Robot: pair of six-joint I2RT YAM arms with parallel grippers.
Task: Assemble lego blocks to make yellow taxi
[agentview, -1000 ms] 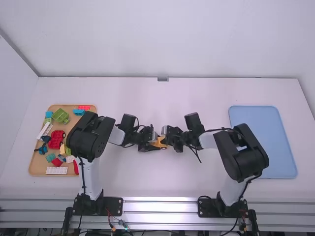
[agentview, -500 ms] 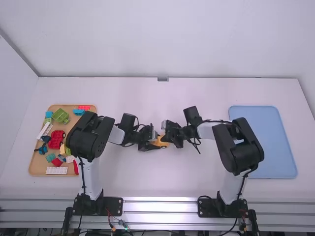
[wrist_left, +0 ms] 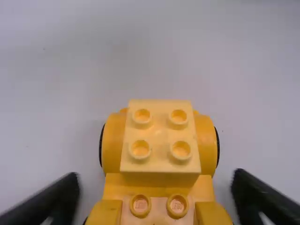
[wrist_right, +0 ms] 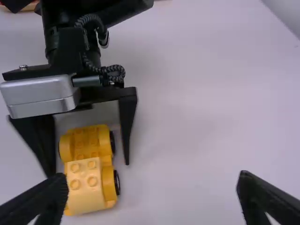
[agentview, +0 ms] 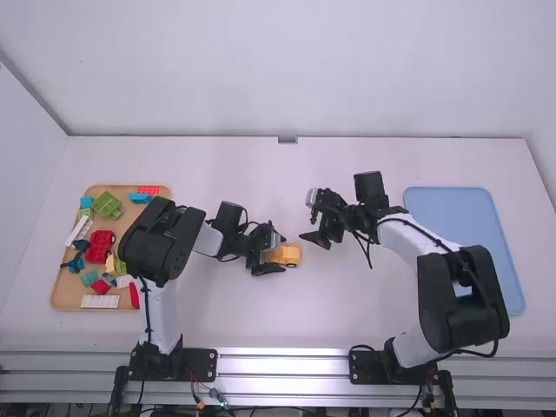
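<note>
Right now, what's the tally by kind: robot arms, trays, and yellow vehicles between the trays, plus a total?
Arms: 2 (left arm, right arm)
Trays: 2 (tan tray, blue tray)
Yellow vehicle: 1
Total: 5

The high view looks forward and down across the bench point(agentview: 261, 317) from above and behind the arms. The left wrist view peers down from close over the yellow car point(agentview: 293, 253); the right wrist view, farther off, faces left, sharing the car and left tool point(agentview: 280, 253) with the high view.
</note>
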